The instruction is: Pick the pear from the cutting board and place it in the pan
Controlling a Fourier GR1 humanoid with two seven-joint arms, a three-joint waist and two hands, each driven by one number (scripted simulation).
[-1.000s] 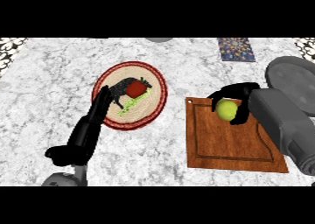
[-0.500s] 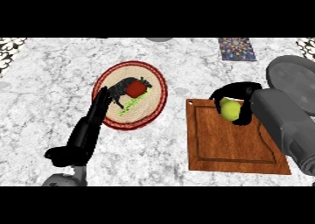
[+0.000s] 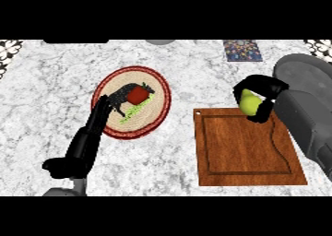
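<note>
pear seemingly lifted, right hand nearer pan

Grey-veined marble counter with patterned tiles at its far corners.

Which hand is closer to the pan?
Right. The right hand, curled round the pear, sits beside the pan; the left hand is over the round mat, far left.

1 head view, steeply down, near counter
</note>
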